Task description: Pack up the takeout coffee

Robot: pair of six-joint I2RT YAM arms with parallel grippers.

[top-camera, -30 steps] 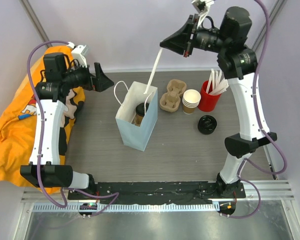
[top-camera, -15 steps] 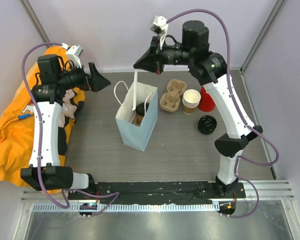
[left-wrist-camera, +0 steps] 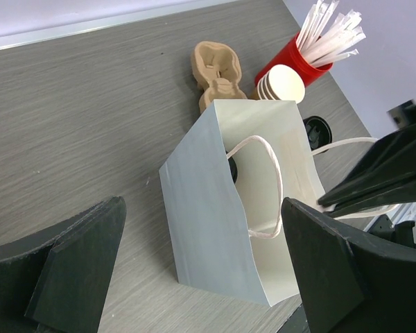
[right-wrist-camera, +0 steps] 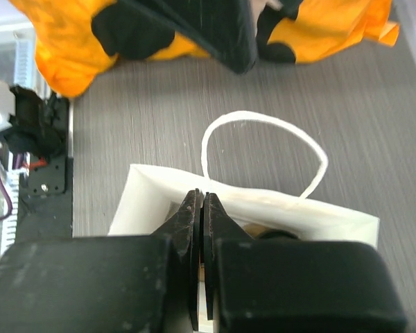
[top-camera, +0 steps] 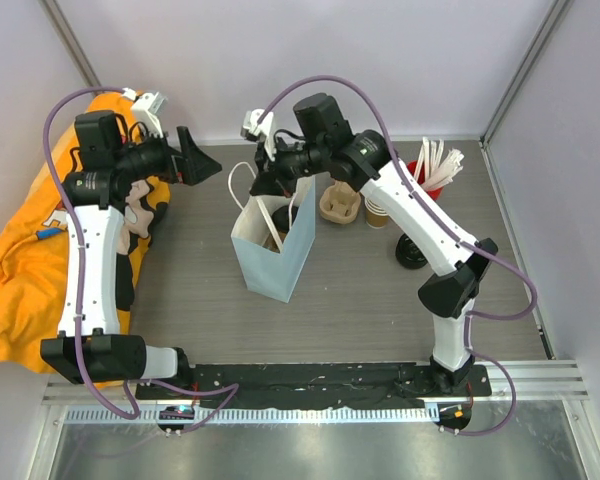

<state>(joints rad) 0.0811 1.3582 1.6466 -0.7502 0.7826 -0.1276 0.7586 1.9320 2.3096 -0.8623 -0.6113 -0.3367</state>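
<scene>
The takeout coffee (top-camera: 280,237), a brown cup with a black lid, stands inside the pale blue paper bag (top-camera: 272,262), mostly hidden by the bag walls. Its lid edge shows in the right wrist view (right-wrist-camera: 272,234). My right gripper (top-camera: 268,186) hovers just over the bag's open top (right-wrist-camera: 152,187). It is shut on a white wrapped straw (top-camera: 271,218) that reaches down into the bag beside the cup. My left gripper (top-camera: 196,160) is open and empty, up and left of the bag, which shows between its fingers (left-wrist-camera: 208,208).
Right of the bag are brown pulp carriers (top-camera: 342,200), a stack of lidless cups (top-camera: 379,213), a red holder of straws (top-camera: 432,168) and black lids (top-camera: 412,256). An orange cloth (top-camera: 20,270) lies over the left table edge.
My right arm has swung left and down from high at the back, carrying the straw over the bag and lowering its end inside. The left arm has hardly moved.
</scene>
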